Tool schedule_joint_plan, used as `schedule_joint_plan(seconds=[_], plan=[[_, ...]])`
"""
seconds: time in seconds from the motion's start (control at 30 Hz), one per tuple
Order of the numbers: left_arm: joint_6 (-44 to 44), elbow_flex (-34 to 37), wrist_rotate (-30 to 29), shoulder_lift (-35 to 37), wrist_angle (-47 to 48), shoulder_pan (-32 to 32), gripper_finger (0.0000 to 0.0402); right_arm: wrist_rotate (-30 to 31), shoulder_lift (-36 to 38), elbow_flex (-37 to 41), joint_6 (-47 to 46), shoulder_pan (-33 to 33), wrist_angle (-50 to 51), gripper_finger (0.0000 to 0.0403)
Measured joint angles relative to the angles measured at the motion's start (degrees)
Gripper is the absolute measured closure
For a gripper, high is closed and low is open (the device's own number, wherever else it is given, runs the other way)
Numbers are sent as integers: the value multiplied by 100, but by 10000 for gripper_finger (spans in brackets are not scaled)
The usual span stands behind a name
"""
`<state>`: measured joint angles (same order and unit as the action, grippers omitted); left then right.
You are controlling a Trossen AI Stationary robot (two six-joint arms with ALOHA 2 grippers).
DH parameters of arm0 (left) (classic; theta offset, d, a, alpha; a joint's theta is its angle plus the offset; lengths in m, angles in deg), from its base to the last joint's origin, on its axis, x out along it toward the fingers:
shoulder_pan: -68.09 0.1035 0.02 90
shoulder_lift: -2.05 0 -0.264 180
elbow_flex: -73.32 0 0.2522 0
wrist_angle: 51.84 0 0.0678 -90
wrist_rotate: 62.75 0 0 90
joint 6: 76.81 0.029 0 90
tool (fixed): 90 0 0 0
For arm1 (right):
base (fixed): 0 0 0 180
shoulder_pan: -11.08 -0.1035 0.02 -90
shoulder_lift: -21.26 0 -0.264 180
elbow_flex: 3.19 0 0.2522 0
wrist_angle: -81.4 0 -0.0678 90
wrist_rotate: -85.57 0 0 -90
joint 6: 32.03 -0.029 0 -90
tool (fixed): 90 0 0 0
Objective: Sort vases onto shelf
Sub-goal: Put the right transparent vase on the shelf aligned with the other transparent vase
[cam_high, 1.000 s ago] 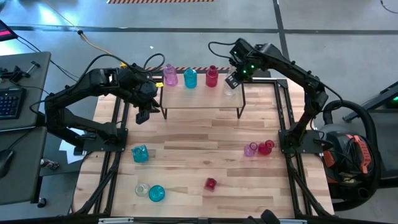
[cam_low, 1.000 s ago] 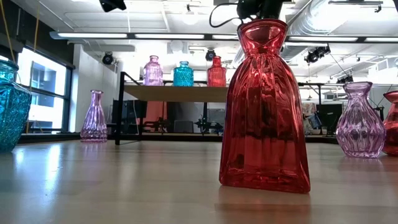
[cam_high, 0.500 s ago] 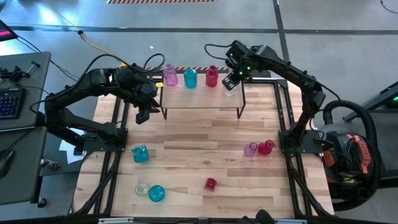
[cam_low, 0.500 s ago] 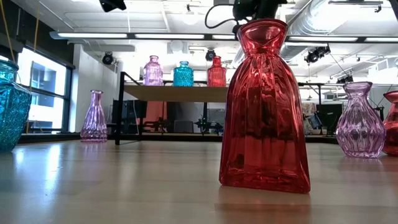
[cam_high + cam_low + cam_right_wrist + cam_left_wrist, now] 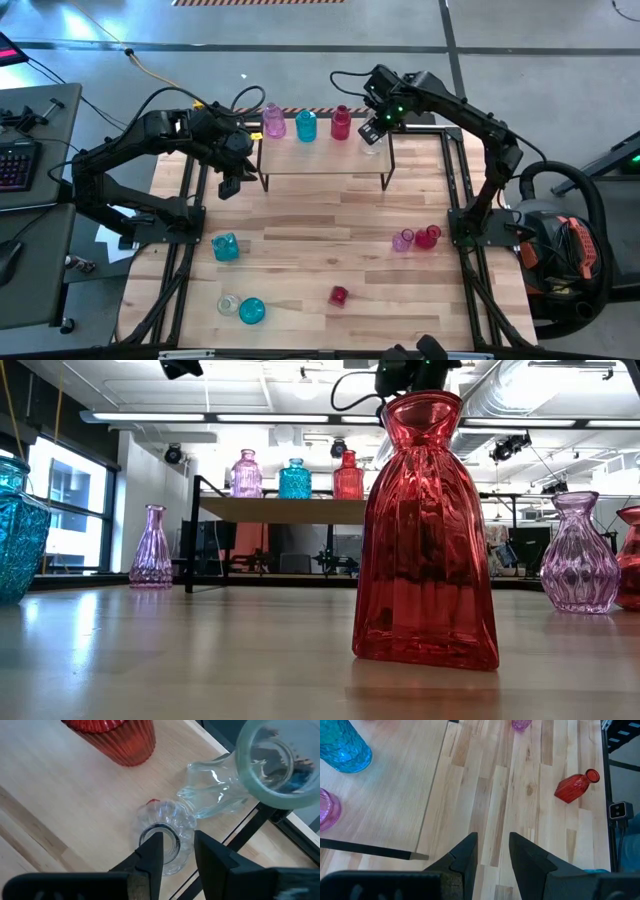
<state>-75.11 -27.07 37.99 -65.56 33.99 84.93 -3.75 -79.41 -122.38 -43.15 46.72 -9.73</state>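
Table (image 5: 300, 215): pale wood planks in a black frame, with grey floor around it.
Near edge: a clear vase (image 5: 229, 303) touches a round teal vase (image 5: 251, 311); a red vase (image 5: 338, 296) stands apart to their right and looms large in the low view.
Middle, left: a teal faceted vase (image 5: 226, 247) stands alone.
Middle, right: a pink vase (image 5: 403, 240) and a second red vase (image 5: 428, 236) stand touching.
Left gripper (image 5: 228, 185): it hovers off the shelf's left end, fingers a narrow gap apart and holding nothing.
Shelf (image 5: 320, 160): a light wood top on thin black legs at the far side of the table.
Shelf row: a pink bottle (image 5: 273, 122), a teal bottle (image 5: 305, 125) and a red bottle (image 5: 340, 122) stand upright along the back edge.
Right gripper (image 5: 372, 128): it is directly over the mouth of a clear ribbed vase (image 5: 162, 837) at the shelf's right end; I cannot tell whether it grips the rim.
Contents: every vase looks empty.
Room: a desk with a keyboard (image 5: 15, 165) sits to the left; the low view shows strip lights on the ceiling.
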Motion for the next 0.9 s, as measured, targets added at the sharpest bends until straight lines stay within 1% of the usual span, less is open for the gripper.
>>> schedule_joint_plan(seconds=[0.3,0.9], plan=[[0,0,0,0,-2,-2,298,147,0,3,23,37,-97,309],[0,0,0,0,-1,0,298,73,92,28,59,39,-131,307]])
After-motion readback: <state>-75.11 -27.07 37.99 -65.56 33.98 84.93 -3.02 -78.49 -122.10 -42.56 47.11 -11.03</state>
